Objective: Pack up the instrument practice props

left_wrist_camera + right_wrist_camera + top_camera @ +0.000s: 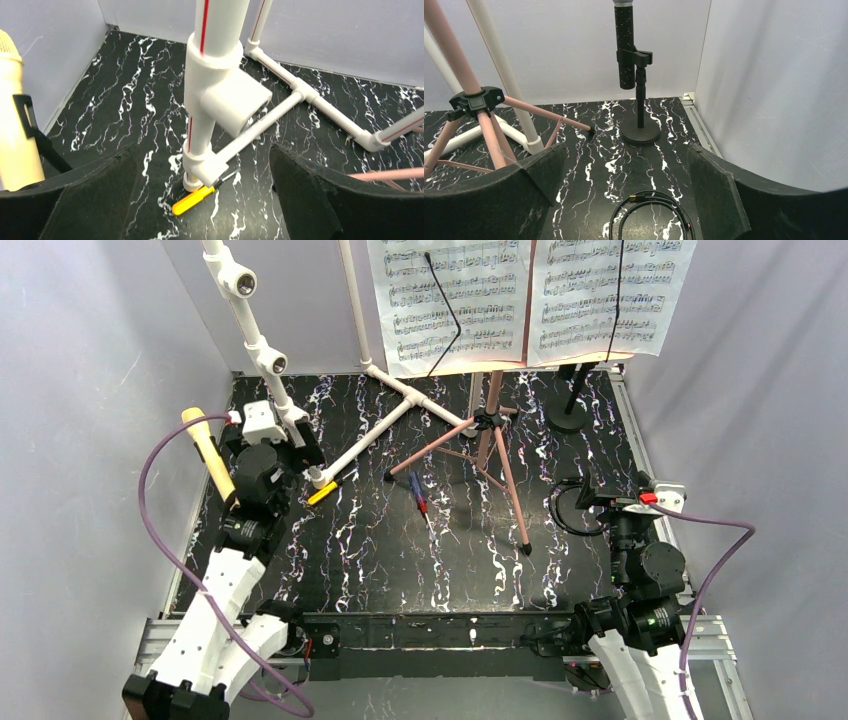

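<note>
Two white sheet-music pages (455,300) hang side by side at the back on a stand with copper tripod legs (497,445); the board behind them is hidden. At the left wall a yellow microphone (207,453) leans in a black clip (27,120). A black grey-headed microphone (625,45) sits clipped on a black round-based pole (640,134) at the back right. My left gripper (305,455) is open, beside the yellow microphone, with nothing between its fingers (100,200). My right gripper (598,502) is open over the table, well short of the black microphone's pole.
A white pipe frame (400,415) stands across the back left, one upright close ahead of my left gripper (205,200). A yellow-handled screwdriver (192,200) lies at its foot. A blue and red screwdriver (418,495) lies mid-table. A coiled black cable (651,215) lies under my right gripper (624,200).
</note>
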Controlling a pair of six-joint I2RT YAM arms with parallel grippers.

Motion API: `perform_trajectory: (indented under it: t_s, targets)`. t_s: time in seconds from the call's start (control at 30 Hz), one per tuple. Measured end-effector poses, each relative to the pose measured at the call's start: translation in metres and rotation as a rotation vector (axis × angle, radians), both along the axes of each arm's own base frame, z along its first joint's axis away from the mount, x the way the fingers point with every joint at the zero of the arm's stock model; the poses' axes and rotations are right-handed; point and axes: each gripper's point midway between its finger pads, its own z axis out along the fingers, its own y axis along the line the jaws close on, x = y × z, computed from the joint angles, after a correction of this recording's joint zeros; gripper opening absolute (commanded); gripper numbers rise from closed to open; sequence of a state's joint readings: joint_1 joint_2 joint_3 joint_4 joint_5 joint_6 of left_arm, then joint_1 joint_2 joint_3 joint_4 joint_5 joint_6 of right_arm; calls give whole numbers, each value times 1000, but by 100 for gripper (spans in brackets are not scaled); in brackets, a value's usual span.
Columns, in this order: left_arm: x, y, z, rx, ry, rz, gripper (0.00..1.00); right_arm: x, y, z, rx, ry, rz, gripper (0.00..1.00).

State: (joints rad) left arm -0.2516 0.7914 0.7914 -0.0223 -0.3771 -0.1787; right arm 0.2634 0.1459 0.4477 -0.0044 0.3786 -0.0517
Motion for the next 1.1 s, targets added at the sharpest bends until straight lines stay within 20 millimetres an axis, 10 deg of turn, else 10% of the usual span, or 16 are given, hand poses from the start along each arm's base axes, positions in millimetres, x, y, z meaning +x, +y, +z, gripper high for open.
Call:
perform_trajectory:
  t_s: [0.47,1.1]
  targets:
    - [66,8,-6,122,-20,103,98,-2,2,2,3,-9,11,99]
    - [85,69,-6,174,-32,365,98,-2,3,2,1,-9,17,99]
